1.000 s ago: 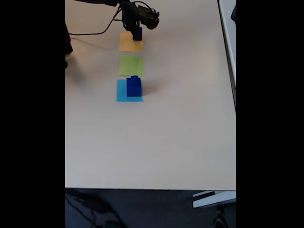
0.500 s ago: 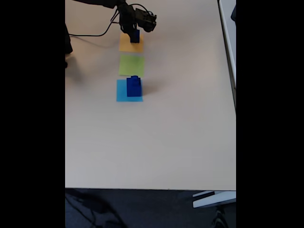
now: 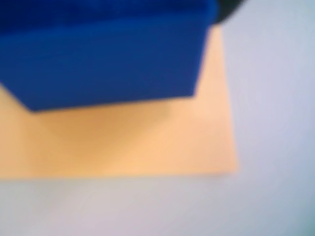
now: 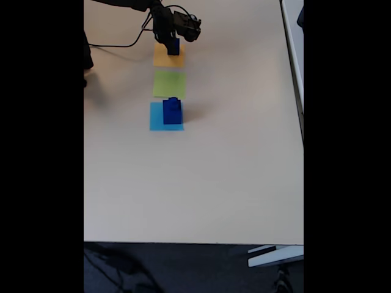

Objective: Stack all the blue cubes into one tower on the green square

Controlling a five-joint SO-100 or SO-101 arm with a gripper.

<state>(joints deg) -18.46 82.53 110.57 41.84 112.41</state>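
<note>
In the fixed view my gripper (image 4: 173,43) is at the far end of the table, shut on a dark blue cube (image 4: 173,47) over the orange-yellow square (image 4: 168,56). The wrist view has this blue cube (image 3: 103,54) blurred and very close across the top, with the orange-yellow square (image 3: 138,142) beneath it. The green square (image 4: 169,83) lies bare just nearer the camera. Nearer still, a small blue cube (image 4: 173,101) sits on a larger blue cube (image 4: 171,113) on the light-blue square (image 4: 157,117).
A black cable (image 4: 119,43) runs over the table left of the arm. The table edge (image 4: 193,242) crosses the bottom of the fixed view, with dark floor below. A second table's edge (image 4: 293,61) runs along the right.
The gripper with its blue cube has shifted slightly left and down over the orange-yellow square. The stacked cubes on the light-blue square have not moved.
</note>
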